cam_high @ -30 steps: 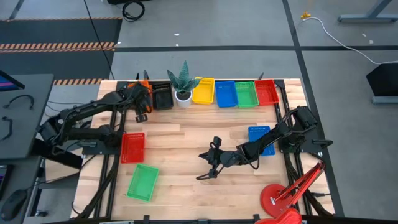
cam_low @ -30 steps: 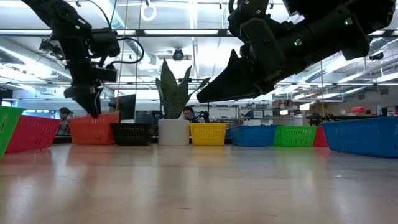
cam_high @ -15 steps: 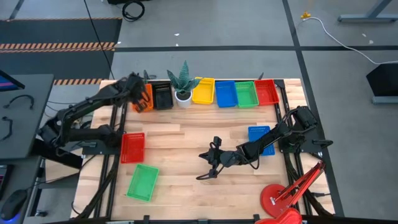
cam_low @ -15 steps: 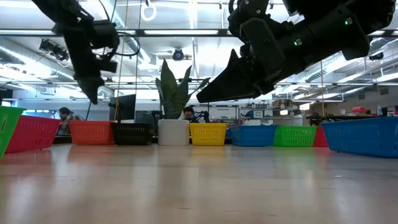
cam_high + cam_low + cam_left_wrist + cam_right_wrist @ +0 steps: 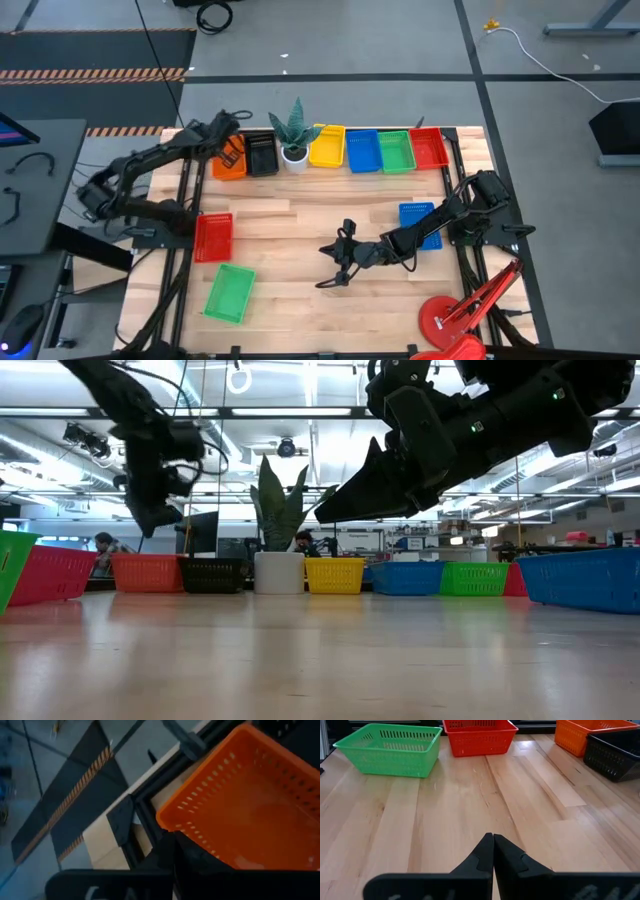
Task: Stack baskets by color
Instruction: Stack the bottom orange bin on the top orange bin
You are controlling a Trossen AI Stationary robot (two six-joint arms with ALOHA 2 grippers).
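Observation:
Along the far edge stand an orange basket [image 5: 232, 160], a black one [image 5: 262, 154], then yellow [image 5: 328, 146], blue [image 5: 362, 150], green [image 5: 396, 150] and red [image 5: 428, 147] baskets, each on its base. A red basket [image 5: 213, 237] and a green one [image 5: 230, 292] sit near the left edge. Another blue basket [image 5: 414, 215] lies partly under my right arm. My left gripper [image 5: 226, 150] [image 5: 150, 526] hangs shut above the orange basket [image 5: 240, 795], clear of it. My right gripper [image 5: 333, 272] [image 5: 493, 838] is shut over the table's middle, holding nothing.
A white pot with a spiky plant [image 5: 296, 135] stands between the black and yellow baskets. A red clamp lamp [image 5: 455, 318] sits at the near right corner. Bare wood lies between the near-left baskets and my right gripper.
My left gripper has shut from partly open on nothing. It has risen from the orange basket's rim, moved toward the table's far edge over that basket, and rolled at the wrist. The orange basket has settled from a tilt to sit flat.

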